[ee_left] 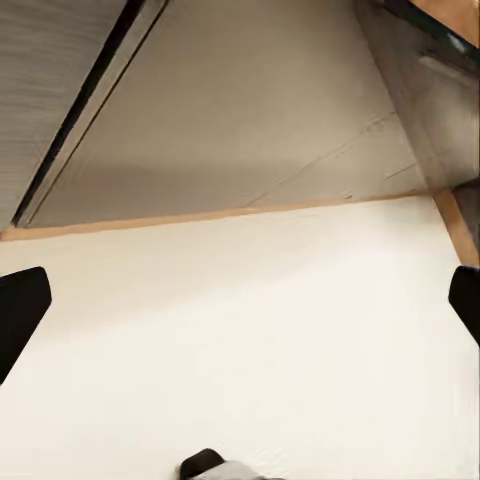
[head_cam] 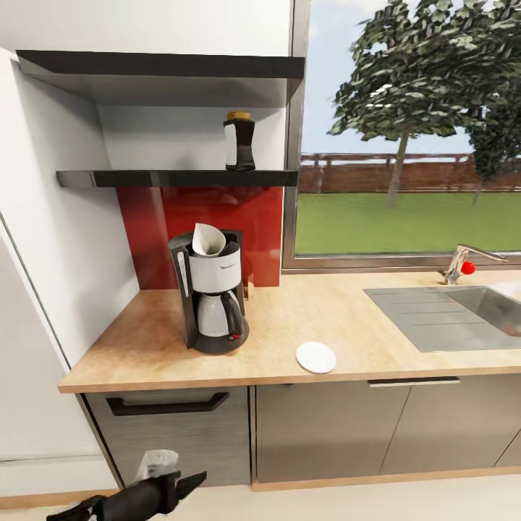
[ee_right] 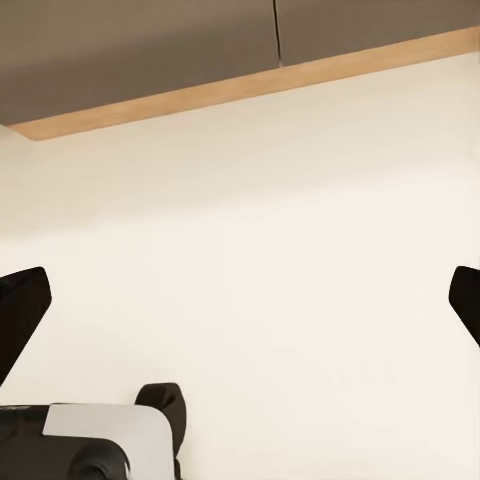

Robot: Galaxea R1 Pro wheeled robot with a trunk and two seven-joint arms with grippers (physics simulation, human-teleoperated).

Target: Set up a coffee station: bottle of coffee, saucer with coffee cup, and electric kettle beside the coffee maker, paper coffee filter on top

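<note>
The coffee maker (head_cam: 211, 300) stands on the bench (head_cam: 347, 318) toward its left end, in front of the red splashback (head_cam: 217, 224). A white paper coffee filter (head_cam: 207, 240) sits tilted in its top, open mouth leaning toward 10 o'clock. The saucer (head_cam: 316, 357) lies flat near the bench's front edge, at about 4 o'clock from the coffee maker and apart from it, with nothing on it. Straight up at 12 o'clock from the machine, the bottle of coffee (head_cam: 239, 141) stands upright on the kitchen shelf (head_cam: 177, 178), toward the shelf's right end by the window frame. Far off at 3 o'clock are the sink (head_cam: 463, 311) and a tap (head_cam: 463, 262) with a red knob.

Low at 7 o'clock in the head view, a dark arm with the left gripper (head_cam: 174, 483) hangs in front of the cabinet drawer (head_cam: 170, 427); it is partly cut off there. In the left wrist view the left gripper (ee_left: 240, 310) is spread wide over pale floor (ee_left: 250, 350), holding nothing. The right gripper (ee_right: 240, 310) is likewise spread wide over the floor beside the cabinet plinth, and seems empty.
</note>
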